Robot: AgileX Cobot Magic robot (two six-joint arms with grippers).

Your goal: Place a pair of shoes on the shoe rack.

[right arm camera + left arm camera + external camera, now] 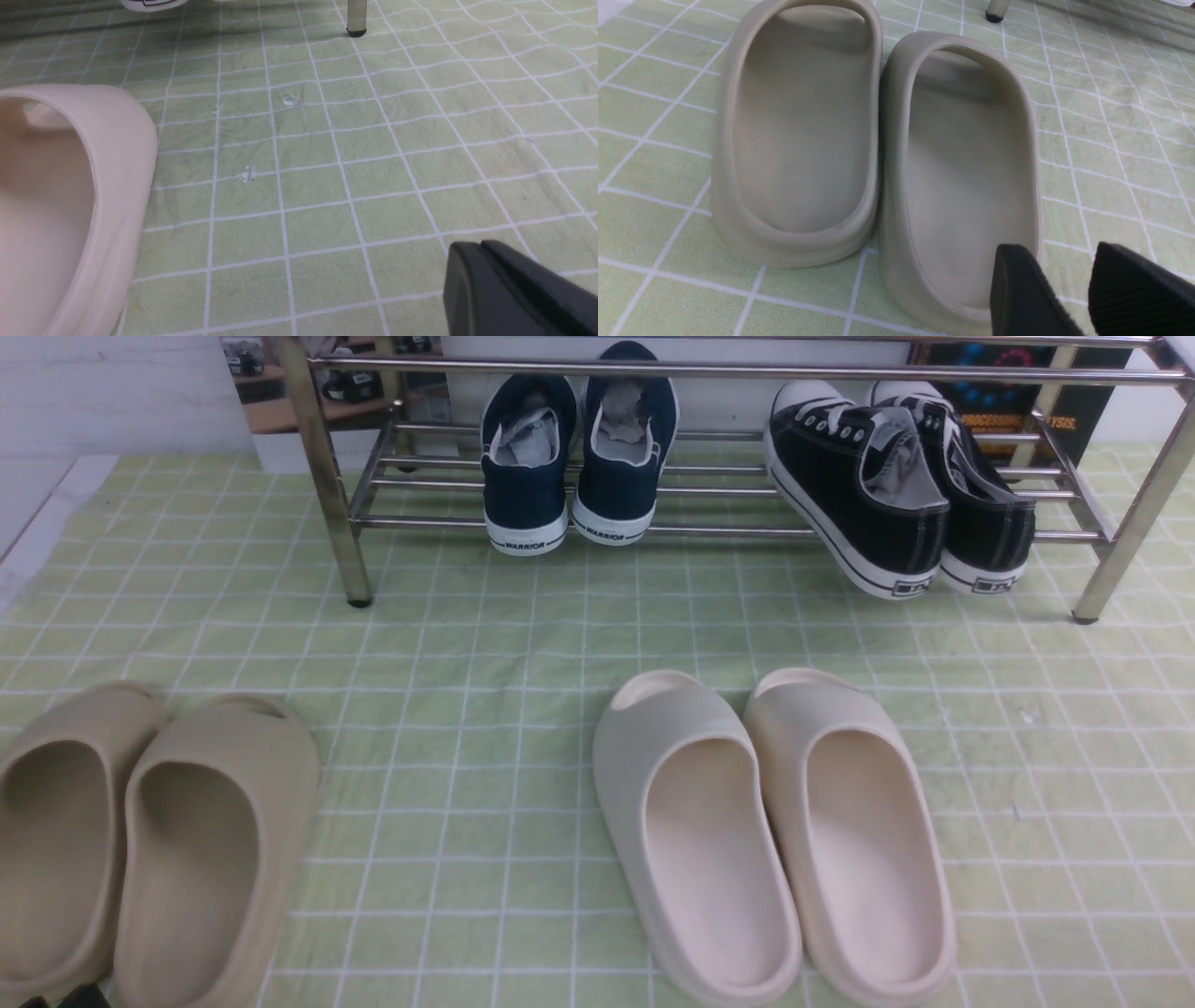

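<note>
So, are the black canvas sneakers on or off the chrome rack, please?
On: black canvas sneakers rest on chrome rack's lower bars, heels overhanging.

We're looking across a pale green cloth (523, 644) crossed by a white grid, wrinkled in places and spread flat over the whole foreground. Along its far left edge we see a strip of light bare floor (37, 504), and behind that a white wall (112, 392) with faint horizontal lines. Further back, left of centre, we catch a printed picture of small dark items too blurred to name, and at far right a dark printed poster (1027, 411); the light is even and soft.
</note>
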